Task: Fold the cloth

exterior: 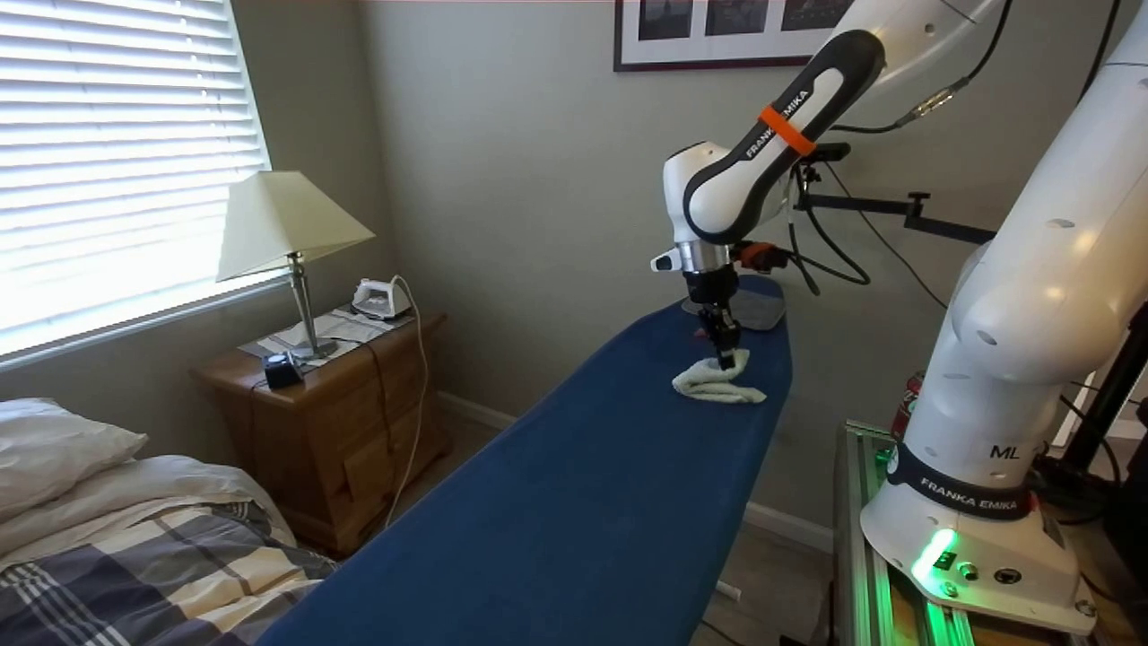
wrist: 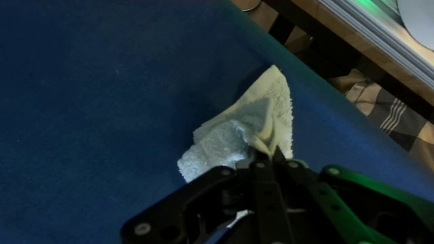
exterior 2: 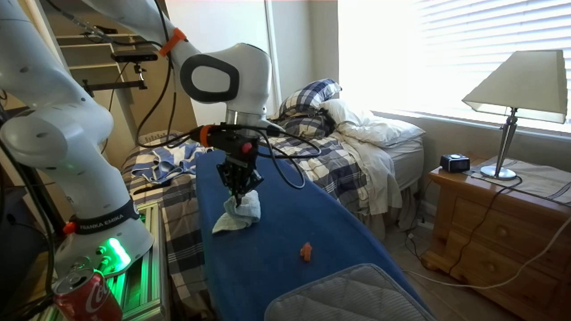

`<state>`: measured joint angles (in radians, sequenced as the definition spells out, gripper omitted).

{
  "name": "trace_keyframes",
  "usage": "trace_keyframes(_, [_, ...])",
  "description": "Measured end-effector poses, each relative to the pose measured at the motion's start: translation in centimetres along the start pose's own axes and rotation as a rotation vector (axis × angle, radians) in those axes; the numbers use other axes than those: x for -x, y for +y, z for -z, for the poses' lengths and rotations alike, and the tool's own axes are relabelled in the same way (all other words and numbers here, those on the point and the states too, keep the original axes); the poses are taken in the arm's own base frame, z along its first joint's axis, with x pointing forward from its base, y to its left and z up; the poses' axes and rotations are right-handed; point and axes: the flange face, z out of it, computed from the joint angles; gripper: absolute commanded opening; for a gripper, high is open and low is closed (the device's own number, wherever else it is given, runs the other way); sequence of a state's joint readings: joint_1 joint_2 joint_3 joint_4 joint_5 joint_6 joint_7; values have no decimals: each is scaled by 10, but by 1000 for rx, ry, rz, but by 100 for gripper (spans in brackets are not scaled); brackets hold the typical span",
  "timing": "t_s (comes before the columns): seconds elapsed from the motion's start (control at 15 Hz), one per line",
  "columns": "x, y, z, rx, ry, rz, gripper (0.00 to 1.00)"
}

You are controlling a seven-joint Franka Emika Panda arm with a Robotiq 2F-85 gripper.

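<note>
"Where's the cloth [wrist: 217, 149]?"

"On the ironing board [exterior: 502, 529], close to the edge by the robot [exterior: 1022, 359]. It's white, bunched and partly doubled over, with one fold rising off the board to the gripper [wrist: 270, 155]."

"And the gripper?"

"It points down above the board, clenched on that fold. In the wrist view the cloth gathers right at its tip."

"Anything else on the board?"

"A small orange thing [exterior 2: 306, 252], too unclear to name, toward the board's narrow end. A gray pad [exterior 2: 348, 294] lies on that end."

"Just off the board?"

"On one side the robot, on a metal-framed stand [exterior: 865, 538], with a red soda can [exterior 2: 87, 296] on that same side of the board. On the opposite side, the plaid-covered bed [exterior: 152, 574]."

"And farther from the board?"

"A wooden nightstand [exterior: 287, 449], on the bed's side of the board. It holds a lamp [exterior: 287, 224], a small black box [exterior: 282, 371] and, in an exterior view, an iron [exterior: 378, 299]."

"Farthest?"

"Window blinds [exterior: 117, 161], also on the bed's side of the board, and a framed picture [exterior: 731, 45] on the wall [exterior: 520, 179] past the board's narrow end."
</note>
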<state>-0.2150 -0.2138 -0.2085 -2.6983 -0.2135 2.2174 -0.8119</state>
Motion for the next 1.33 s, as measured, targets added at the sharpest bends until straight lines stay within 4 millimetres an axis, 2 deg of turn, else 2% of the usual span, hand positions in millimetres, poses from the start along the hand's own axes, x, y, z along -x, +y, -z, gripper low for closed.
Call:
trace_keyframes(0.27, [2,-5,-6,-3,-16,9,4])
trace_keyframes(0.33, [2,-6,-8,-6,-18,10,7])
trace_keyframes(0.4, [2,-8,-9,-8,-20,10,22])
trace_keyframes(0.47, [2,-9,-10,-9,-22,8,32])
trace_keyframes(0.6, [2,-11,-12,-12,-26,4,40])
trace_keyframes(1.13, [1,-16,-17,-19,-36,-5,95])
trace_keyframes(1.2, [0,-16,-17,-20,-38,-3,99])
trace_keyframes(1.33, [0,-19,-18,-33,-50,0,100])
